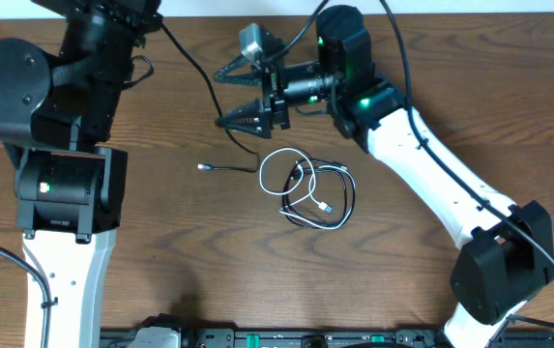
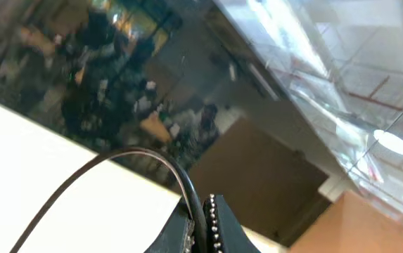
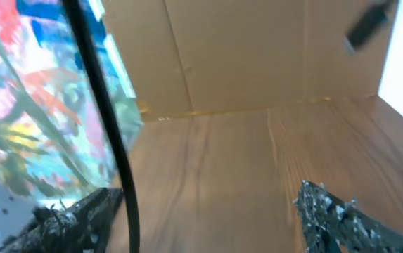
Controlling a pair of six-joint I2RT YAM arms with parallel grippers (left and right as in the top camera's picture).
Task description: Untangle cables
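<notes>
Right arm's black two-finger gripper [image 1: 222, 97] hovers empty with jaws wide apart, the looped tangle of thin white and black cables [image 1: 307, 189] lying near it on its base-ward side, and the left gripper [image 2: 201, 226] has its jaws together, so I judge the approach is in hand and next it must close on the black cable running at its jaws.

The tabletop [image 1: 180, 251] is dark brown with streaked wood grain; on it lie a white cable [image 1: 269, 160] and a black cable [image 1: 233, 169]. The left arm [image 1: 64, 271] and right arm [image 1: 431, 169] are black with white links and green lights [image 1: 362, 101], the right gripper [image 1: 221, 99] black. Beyond the tabletop, the right wrist view shows tan cardboard [image 3: 243, 56] and a sheet [image 3: 25, 105] splashed red, blue and yellow.
</notes>
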